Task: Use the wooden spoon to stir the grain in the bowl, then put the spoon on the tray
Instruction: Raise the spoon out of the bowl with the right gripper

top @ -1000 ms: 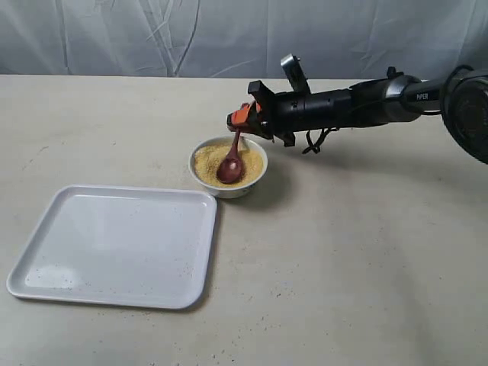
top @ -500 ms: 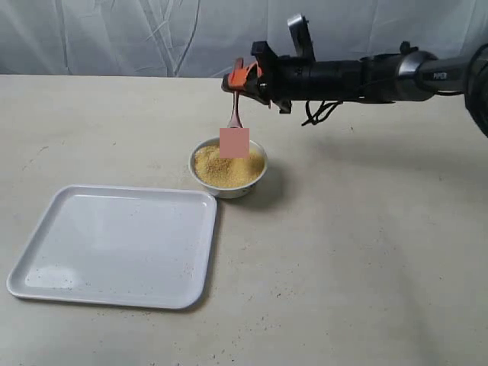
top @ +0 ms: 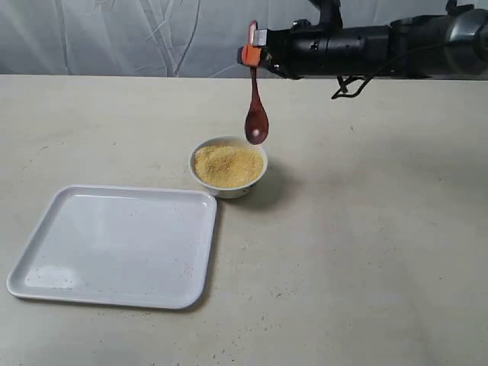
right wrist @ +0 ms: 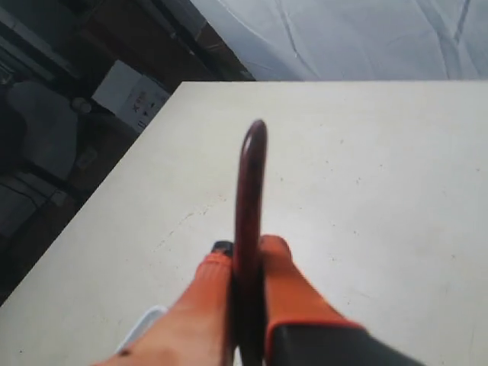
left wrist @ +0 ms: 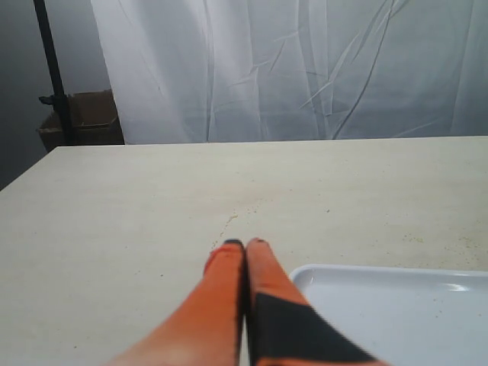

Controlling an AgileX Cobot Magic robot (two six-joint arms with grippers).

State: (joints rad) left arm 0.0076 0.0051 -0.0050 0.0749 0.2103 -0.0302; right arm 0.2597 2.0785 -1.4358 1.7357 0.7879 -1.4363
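Right jaws pinch wooden spoon (top: 255, 114) hanging above bowl (top: 229, 191) of grain (top: 227, 165); left jaws pressed together.

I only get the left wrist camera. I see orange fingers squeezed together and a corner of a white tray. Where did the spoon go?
Observer: The right fingers hold the wooden spoon by the top of its handle, and its scoop end hangs down.
Operator: Is it in the food?
Observer: No. It hangs in the air over the bowl, clear of the grain.
Operator: Is anything on the rest of my tray?
Observer: No, nothing lies on the tray. The spoon has not been put there yet.
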